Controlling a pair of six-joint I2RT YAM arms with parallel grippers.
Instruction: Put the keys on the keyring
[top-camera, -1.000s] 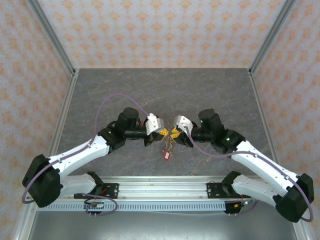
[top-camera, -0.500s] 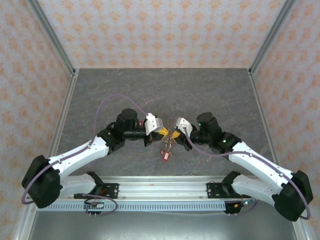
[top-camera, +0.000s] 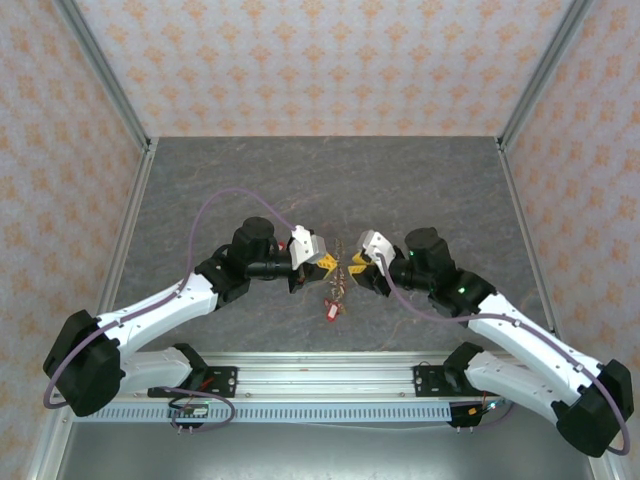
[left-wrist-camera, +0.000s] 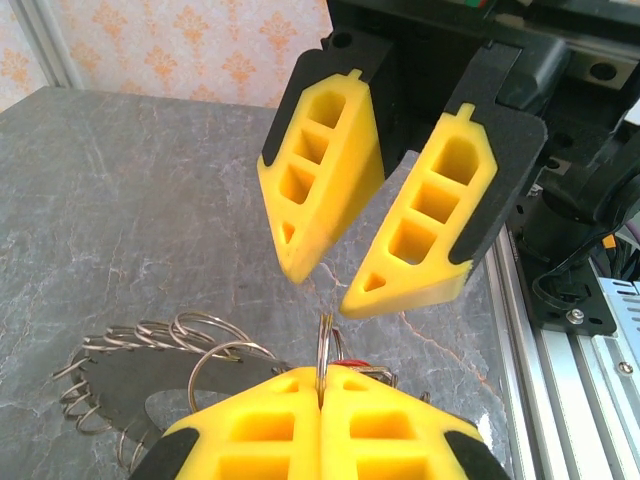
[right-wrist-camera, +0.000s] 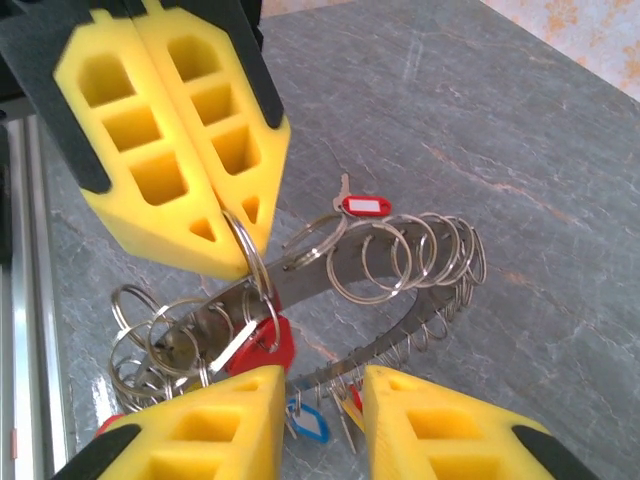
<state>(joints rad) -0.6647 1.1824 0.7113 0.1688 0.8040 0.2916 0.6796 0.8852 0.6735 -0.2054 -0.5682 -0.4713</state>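
— Keys (right-wrist-camera: 362, 206), where?
— Among wire loops round the keyring (right-wrist-camera: 300, 278), hanging over the bench (top-camera: 420, 180), middle, nearer its front edge.
— Grippers?
— Left gripper (left-wrist-camera: 320, 388) pinched tight on one split ring (right-wrist-camera: 255, 265); right gripper (right-wrist-camera: 322, 388) facing it, jaws apart, holding nothing.

Shiny metal keyring (right-wrist-camera: 300, 280), seemingly glossy plastic-tagged keys (right-wrist-camera: 365, 206).

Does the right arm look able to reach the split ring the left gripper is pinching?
Probably yes: the right gripper is open and faces the split ring pinched in the left gripper, with nothing between them; the red-tagged key hangs just below.
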